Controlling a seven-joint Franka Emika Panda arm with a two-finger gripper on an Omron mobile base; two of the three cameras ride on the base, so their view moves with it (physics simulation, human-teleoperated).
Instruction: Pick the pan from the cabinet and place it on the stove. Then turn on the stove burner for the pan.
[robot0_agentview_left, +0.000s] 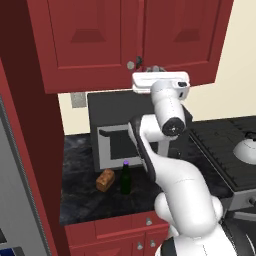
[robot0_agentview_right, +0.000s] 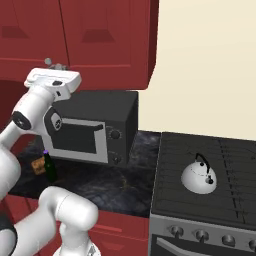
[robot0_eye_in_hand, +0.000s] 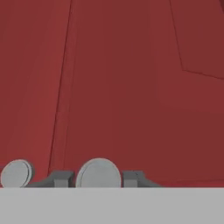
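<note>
Red kitchen units frame the left base view: the red wooden wall cabinet with two raised-panel doors (robot0_agentview_left: 125, 40) hangs above a dark speckled stone counter (robot0_agentview_left: 82, 200) and the left door is shut, the right one slightly ajar. The two-finger gripper (robot0_agentview_left: 146, 65) is raised to the doors' lower inner corners, right at the round silver knobs (robot0_agentview_left: 131, 65), which lie just ahead of it, slightly to its left. Below stand a black-and-silver microwave box (robot0_agentview_left: 117, 132), a small brown loaf (robot0_agentview_left: 105, 180) and a dark green bottle (robot0_agentview_left: 126, 179); on the right, the wide black gas cooktop (robot0_agentview_left: 225, 155) carries a white domed kettle (robot0_agentview_left: 246, 150) cut off by the frame edge.

From the right base view the gripper (robot0_agentview_right: 55, 65) meets the cabinet's bottom edge at one knob, but the white hand hides how its jaws stand.

Along the hand, the red door panel fills the far field. Two knobs sit low: one at the left (robot0_eye_in_hand: 16, 173), and a larger one (robot0_eye_in_hand: 99, 173) with a dark finger tip (robot0_eye_in_hand: 61, 178) on either side of it, close in but whether they clamp it I cannot tell, since their ends are cut off at the bottom.

No pan is seen; judged from the task, it is behind the doors, so the pull must swing a door toward the arm first.
</note>
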